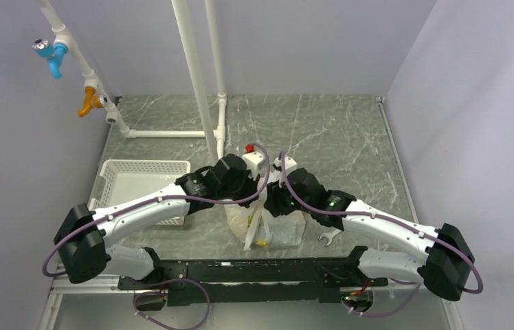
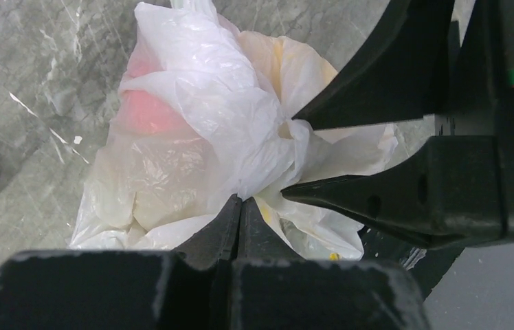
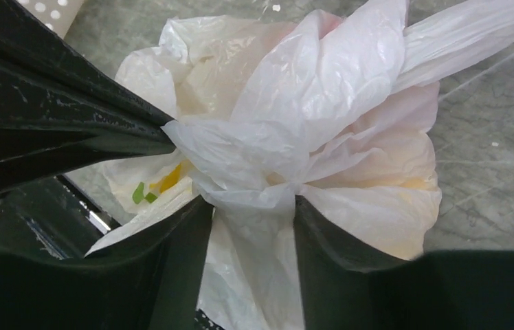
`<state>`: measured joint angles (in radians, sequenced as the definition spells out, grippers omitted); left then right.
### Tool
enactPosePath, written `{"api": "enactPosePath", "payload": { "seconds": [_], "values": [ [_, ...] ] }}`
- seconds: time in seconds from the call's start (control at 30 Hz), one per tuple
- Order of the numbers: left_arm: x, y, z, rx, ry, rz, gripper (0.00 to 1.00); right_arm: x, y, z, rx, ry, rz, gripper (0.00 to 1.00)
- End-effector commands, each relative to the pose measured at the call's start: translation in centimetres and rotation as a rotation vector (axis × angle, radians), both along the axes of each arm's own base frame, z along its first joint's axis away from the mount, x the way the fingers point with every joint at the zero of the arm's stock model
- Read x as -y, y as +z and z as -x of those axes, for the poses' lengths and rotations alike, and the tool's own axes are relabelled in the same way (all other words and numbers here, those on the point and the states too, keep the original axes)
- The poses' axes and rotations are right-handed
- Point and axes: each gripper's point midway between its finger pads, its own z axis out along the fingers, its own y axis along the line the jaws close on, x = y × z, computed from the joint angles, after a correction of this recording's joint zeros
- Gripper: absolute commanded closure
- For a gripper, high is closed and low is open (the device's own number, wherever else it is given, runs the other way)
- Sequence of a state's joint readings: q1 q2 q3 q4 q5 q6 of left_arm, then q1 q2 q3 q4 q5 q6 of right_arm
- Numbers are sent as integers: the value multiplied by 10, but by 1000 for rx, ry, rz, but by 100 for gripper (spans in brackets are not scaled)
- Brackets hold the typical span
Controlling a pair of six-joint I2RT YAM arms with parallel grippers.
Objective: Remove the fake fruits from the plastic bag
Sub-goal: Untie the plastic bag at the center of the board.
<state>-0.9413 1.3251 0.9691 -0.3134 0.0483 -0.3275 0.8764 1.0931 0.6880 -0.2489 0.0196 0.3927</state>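
The plastic bag [image 1: 266, 224] sits on the marble table just in front of both grippers, bunched at its top. It fills the left wrist view [image 2: 199, 130] and the right wrist view [image 3: 309, 103]. The fake fruits are inside it and show only as tints: a red one [image 2: 146, 110], an orange-yellow one [image 2: 288, 62] and a pale orange one [image 3: 392, 155]. My left gripper [image 2: 241, 199] is shut, pinching a fold of the bag's top. My right gripper [image 3: 253, 206] is open, with one finger on each side of the gathered plastic.
A white latticed tray [image 1: 141, 184] stands to the left of the bag. A white pipe frame [image 1: 196, 89] rises behind the arms. A small red thing [image 1: 249, 147] shows behind the left wrist; I cannot tell what it is. A small metal wrench-like piece [image 1: 325, 238] lies to the right of the bag.
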Motion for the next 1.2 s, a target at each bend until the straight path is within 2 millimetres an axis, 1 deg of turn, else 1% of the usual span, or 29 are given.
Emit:
{"api": "enactPosePath", "payload": {
  "seconds": [0.0, 0.03, 0.1, 0.13, 0.3, 0.4, 0.43, 0.57, 0.63, 0.67, 0.73, 0.83, 0.9, 0.93, 0.97, 1.0, 1.13, 1.17],
  "values": [
    [-3, 23, -5, 27, 59, 53, 100, -3, 27, -16, 117, -76, 3, 55],
    [-7, 23, -7, 22, 89, 41, 100, -3, 29, -16, 122, -80, -3, 64],
    [-18, 21, -12, 27, 155, 7, 100, -1, 33, -15, 142, -92, -23, 75],
    [-23, 19, -14, 28, 183, -2, 100, 0, 34, -15, 151, -92, -32, 78],
    [-55, 9, -19, 30, 361, -42, 100, 12, 40, -12, 182, -113, -48, 87],
    [-75, 7, -19, 37, 453, -53, 100, 21, 37, -11, 195, -140, -49, 96],
    [-79, 10, -17, 44, 467, -34, 100, 25, 33, -11, 194, -152, -37, 99],
    [-94, 17, -10, 59, 498, 7, 100, 47, 22, -16, 166, -266, 41, 100],
    [-106, 19, -6, 69, 523, 14, 100, 59, 16, -19, 163, -331, 79, 100],
    [-111, 20, -4, 75, 533, 26, 100, 62, 14, -20, 162, -343, 84, 100],
    [-116, 24, -1, 86, 539, 54, 100, 63, 13, -20, 162, -343, 90, 100],
    [-118, 32, 5, 88, 517, 92, 100, 62, 17, -21, 174, -323, 98, 100],
    [-109, 35, 11, 86, 448, 120, 100, 55, 21, -20, 189, -272, 93, 100],
    [-101, 37, 14, 85, 397, 137, 100, 51, 24, -20, 196, -245, 85, 100],
    [-94, 38, 17, 78, 354, 146, 98, 48, 26, -18, 199, -221, 80, 100],
    [-89, 41, 19, 72, 327, 150, 90, 45, 29, -17, 203, -201, 70, 100],
    [-82, 55, 20, 76, 271, 122, 48, 40, 37, -16, 223, -164, 45, 100],
    [-80, 61, 20, 87, 253, 124, 41, 40, 37, -15, 225, -158, 44, 100]
  ]
}}
